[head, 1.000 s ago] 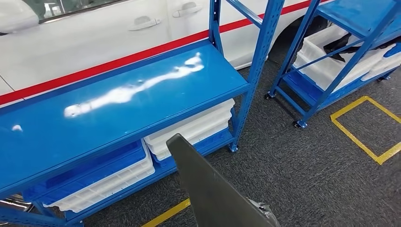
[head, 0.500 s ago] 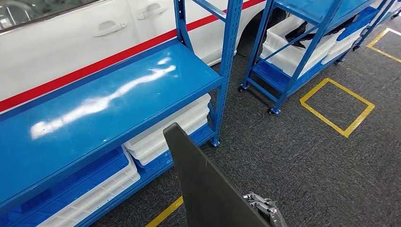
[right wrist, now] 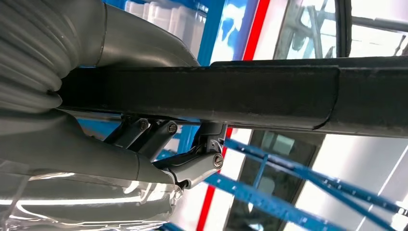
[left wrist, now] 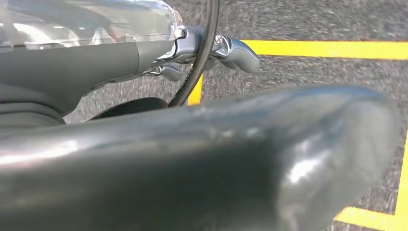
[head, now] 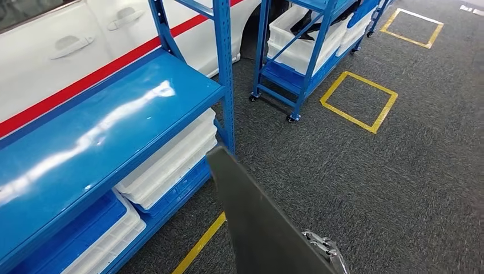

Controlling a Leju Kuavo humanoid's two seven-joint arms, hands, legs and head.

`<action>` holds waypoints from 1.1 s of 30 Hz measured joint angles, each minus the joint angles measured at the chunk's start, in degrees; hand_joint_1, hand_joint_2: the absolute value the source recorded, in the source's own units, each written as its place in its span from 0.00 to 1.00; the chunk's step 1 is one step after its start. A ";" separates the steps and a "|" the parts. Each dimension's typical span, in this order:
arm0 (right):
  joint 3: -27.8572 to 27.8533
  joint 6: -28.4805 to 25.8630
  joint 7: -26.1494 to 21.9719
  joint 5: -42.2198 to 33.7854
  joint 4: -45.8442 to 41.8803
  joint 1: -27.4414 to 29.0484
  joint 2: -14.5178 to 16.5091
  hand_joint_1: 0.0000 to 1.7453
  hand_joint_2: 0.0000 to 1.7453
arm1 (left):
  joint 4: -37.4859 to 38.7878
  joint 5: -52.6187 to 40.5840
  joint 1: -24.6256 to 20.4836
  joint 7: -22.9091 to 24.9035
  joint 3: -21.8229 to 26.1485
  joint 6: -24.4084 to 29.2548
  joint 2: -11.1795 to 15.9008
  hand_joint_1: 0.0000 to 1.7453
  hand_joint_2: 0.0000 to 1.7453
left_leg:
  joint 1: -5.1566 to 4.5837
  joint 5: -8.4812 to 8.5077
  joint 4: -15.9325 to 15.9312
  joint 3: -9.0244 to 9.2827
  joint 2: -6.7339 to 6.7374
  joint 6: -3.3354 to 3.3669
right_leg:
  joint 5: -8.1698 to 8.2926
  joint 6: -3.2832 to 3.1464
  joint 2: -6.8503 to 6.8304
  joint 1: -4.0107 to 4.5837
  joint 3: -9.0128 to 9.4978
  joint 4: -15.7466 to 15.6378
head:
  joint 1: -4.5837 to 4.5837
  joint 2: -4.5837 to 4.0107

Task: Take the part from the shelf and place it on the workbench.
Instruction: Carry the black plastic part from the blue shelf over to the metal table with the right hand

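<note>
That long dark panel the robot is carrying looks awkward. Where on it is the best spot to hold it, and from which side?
Probably at its thin long edges, one hand from each side. The dark part is a flat, long panel that tapers to a rounded tip, so fingers can wrap an edge. The right hand clamps it like that across its thickness, near the wider lower end; the left hand lies beside the other side.

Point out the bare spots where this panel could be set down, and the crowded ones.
Free: the blue shelf top, bare between the white car and the blue upright; also grey carpet beside the yellow floor square. Crowded: the lower level, packed with white bins. The dark panel occupies the right hand.
</note>
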 joint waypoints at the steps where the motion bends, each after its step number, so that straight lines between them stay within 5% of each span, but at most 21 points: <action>1: -0.02 0.00 -0.02 0.00 -0.07 0.16 0.00 1.00 1.00 | -0.03 -0.02 -0.02 0.02 -0.15 0.00 -0.02 0.00 0.00 | 0.10 -0.37 0.25 0.02 -0.31 -0.33 | 0.16 -0.32 0.72 -0.09 -0.01 -0.26 | 0.01 0.00; 3: -0.03 -0.01 -0.08 -0.01 -0.20 0.22 -0.03 1.00 1.00 | -0.08 -0.06 -0.07 0.01 -0.55 0.01 -0.05 0.00 0.00 | 0.35 -2.61 3.21 -1.02 -3.25 -0.95 | 0.53 -1.05 2.08 -0.38 0.09 -0.74 | 0.01 0.00; 5: -0.03 -0.13 -0.11 -0.01 -0.28 0.14 -0.11 1.00 1.00 | -0.10 -0.14 -0.04 0.07 -0.98 0.03 -0.04 0.00 0.00 | 0.55 -6.35 10.49 -4.20 -6.54 -1.24 | 0.67 -1.46 3.42 -0.35 0.02 -0.77 | 0.01 0.00; 7: -0.03 -0.32 -0.08 0.00 -0.28 0.15 -0.17 1.00 1.00 | -0.10 -0.20 0.01 0.16 -1.27 0.13 -0.03 0.00 0.00 | 0.58 -8.05 16.55 -7.12 -7.29 -1.35 | 0.69 -1.58 5.01 -0.29 -0.02 -0.63 | 0.01 0.00; 8: -0.03 -0.40 -0.06 0.01 -0.28 0.17 -0.17 1.00 1.00 | -0.10 -0.25 0.01 0.17 -1.40 0.25 -0.03 0.00 0.00 | 0.61 -7.21 16.73 -7.35 -7.35 -1.34 | 0.68 -1.58 5.88 -0.30 -0.01 -0.50 | 0.01 0.00; 11: -0.03 -0.62 0.00 0.10 -0.28 0.19 -0.17 1.00 1.00 | -0.10 -0.51 -0.01 0.02 -1.98 1.11 -0.03 0.00 0.00 | 0.98 -1.15 7.30 -3.50 -9.49 -1.18 | 0.44 -1.23 8.39 -0.36 -0.12 0.25 | 0.02 0.00; 14: -0.06 -0.81 0.06 0.30 -0.28 0.17 -0.17 1.00 1.00 | -0.10 -0.52 0.01 -0.70 -2.76 2.26 -0.06 0.00 0.00 | 1.17 0.16 1.82 -1.49 -12.37 -0.66 | 0.52 -0.25 10.39 -0.45 -1.10 0.94 | 0.02 0.00; 16: -0.10 -0.93 0.08 0.47 -0.29 0.37 -0.07 1.00 1.00 | -0.10 -0.45 -0.01 -1.25 -3.26 2.77 -0.10 0.00 0.00 | 1.03 0.50 1.36 -1.42 -11.30 0.07 | 0.87 0.52 11.12 -0.78 -1.65 0.89 | 0.01 0.00; 18: -0.17 -1.16 0.09 0.68 -0.29 0.48 0.09 1.00 1.00 | -0.10 -0.24 -0.05 -1.96 -3.88 3.08 -0.13 0.00 0.00 | 1.10 0.98 0.76 -1.29 -9.76 0.91 | -0.33 0.91 8.87 -0.70 -2.66 2.74 | 0.02 0.00; 20: -0.25 -1.46 0.14 0.90 -0.28 0.37 0.20 1.00 1.00 | -0.10 0.25 0.03 -3.07 -4.42 3.20 -0.14 0.00 0.00 | 1.00 1.16 0.47 -1.31 -8.12 1.35 | -3.63 1.11 5.59 -0.60 -5.33 8.48 | 0.02 0.00; 22: -0.30 -1.69 0.31 1.21 -0.28 0.38 0.25 1.00 1.00 | -0.10 0.92 0.15 -4.78 -5.12 3.18 -0.14 0.00 0.00 | 0.78 1.11 0.48 -1.43 -6.42 1.48 | -6.16 1.36 4.48 -0.81 -8.27 14.67 | 0.02 0.00; 23: -0.31 -1.78 0.45 1.48 -0.28 0.43 0.26 1.00 1.00 | -0.09 1.23 0.16 -5.92 -5.60 3.18 -0.14 0.00 0.00 | 0.70 1.06 0.48 -1.45 -5.58 1.50 | -6.10 1.41 4.24 -0.90 -8.68 15.67 | 0.02 0.00; 25: -0.32 -2.00 0.72 2.06 -0.28 0.48 0.26 1.00 1.00 | 0.24 1.74 -0.04 -8.50 -6.89 3.48 -0.14 0.00 0.00 | 0.62 0.92 0.48 -1.34 -4.09 1.41 | -3.31 1.31 3.47 -0.92 -6.28 11.61 | 0.02 0.00; 27: -0.33 -2.28 0.84 2.59 -0.28 0.43 0.26 1.00 1.00 | 1.09 2.00 -0.43 -10.61 -8.50 4.13 -0.14 0.00 0.00 | 0.48 0.67 0.50 -1.06 -2.99 1.11 | -0.49 0.87 0.95 -0.48 -2.08 3.98 | 0.02 0.00; 29: -0.34 -2.55 0.87 2.97 -0.28 0.36 0.26 1.00 1.00 | 2.05 2.07 -0.78 -12.06 -10.08 4.60 -0.11 0.00 0.00 | 0.27 0.44 0.51 -0.84 -2.08 0.65 | 0.17 0.33 -0.54 0.15 -0.37 0.39 | 0.01 0.00; 31: -0.37 -2.67 0.89 3.15 -0.28 0.46 0.26 1.00 1.00 | 2.75 2.07 -1.04 -12.82 -11.26 4.80 -0.09 0.00 0.00 | 0.22 0.29 0.36 -0.56 -1.12 0.08 | 0.34 -0.20 0.65 0.34 -0.50 0.01 | 0.01 0.00; 33: -0.37 -2.71 0.90 3.27 -0.29 0.60 0.26 1.00 1.00 | 3.23 2.03 -1.34 -13.23 -12.06 4.82 -0.02 0.00 0.00 | 0.39 -0.77 1.40 -0.70 -2.61 -0.56 | 0.75 -0.75 1.98 0.06 -0.32 -0.64 | 0.00 0.00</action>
